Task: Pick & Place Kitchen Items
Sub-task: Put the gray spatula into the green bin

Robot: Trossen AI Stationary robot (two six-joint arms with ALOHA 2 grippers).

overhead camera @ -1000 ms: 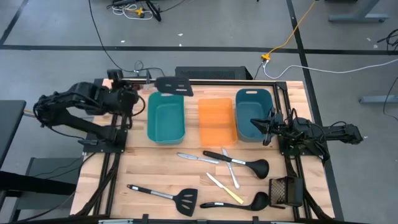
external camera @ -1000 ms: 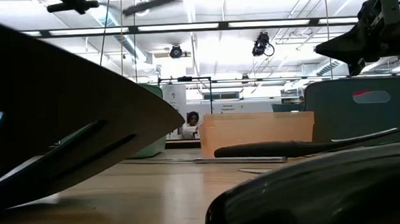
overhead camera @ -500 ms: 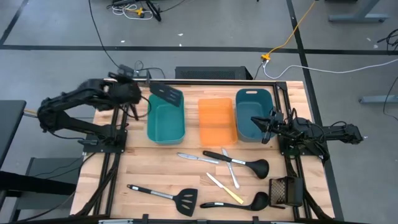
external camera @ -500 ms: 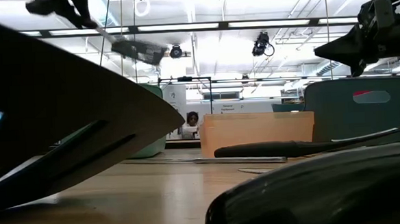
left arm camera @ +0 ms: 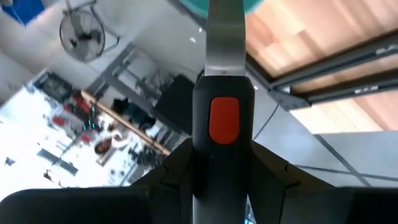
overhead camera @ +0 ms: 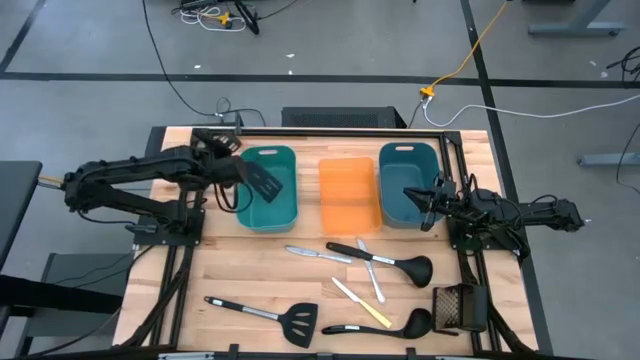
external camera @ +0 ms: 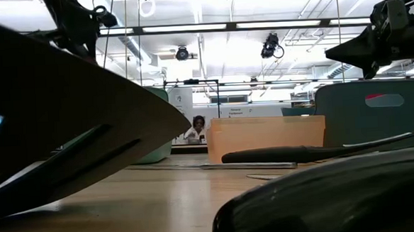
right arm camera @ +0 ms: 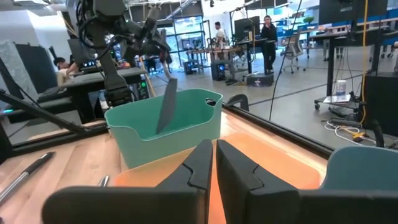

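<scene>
My left gripper point(overhead camera: 228, 170) is shut on a black slotted spatula point(overhead camera: 262, 182) with a silver shaft. The blade hangs over the left teal bin point(overhead camera: 285, 212). In the right wrist view the blade point(right arm camera: 166, 106) dips inside that bin point(right arm camera: 186, 124), with its lower end in view just above the near rim. My right gripper point(overhead camera: 425, 198) hovers shut and holding nothing over the right teal bin point(overhead camera: 400, 160). On the near half of the table lie another spatula point(overhead camera: 270, 316), two ladles point(overhead camera: 385, 260) point(overhead camera: 385, 325), silver knives point(overhead camera: 318, 254) and a yellow-handled knife point(overhead camera: 362, 304). My left gripper pinches the spatula's black handle point(left arm camera: 214, 146) between its two fingers, just behind the handle's orange patch. The fingers lie along the handle and slant downward from the table's left. The spatula tilts blade-down into the bin. Whether the blade touches the bin I cannot tell.
An orange bin point(overhead camera: 348, 195) stands between the two teal ones. A dark mesh object point(overhead camera: 458, 308) sits at the near right corner. In the low view, the near spatula's blade point(external camera: 65, 123) and a ladle point(external camera: 325, 195) fill the foreground. Bare wood lies near left.
My left gripper has come down and toward the table's near edge, rolling its wrist. The spatula was held level above the bin's far rim. It has swung with the gripper and now tips blade-down into the left teal bin. My right arm has kept still.
</scene>
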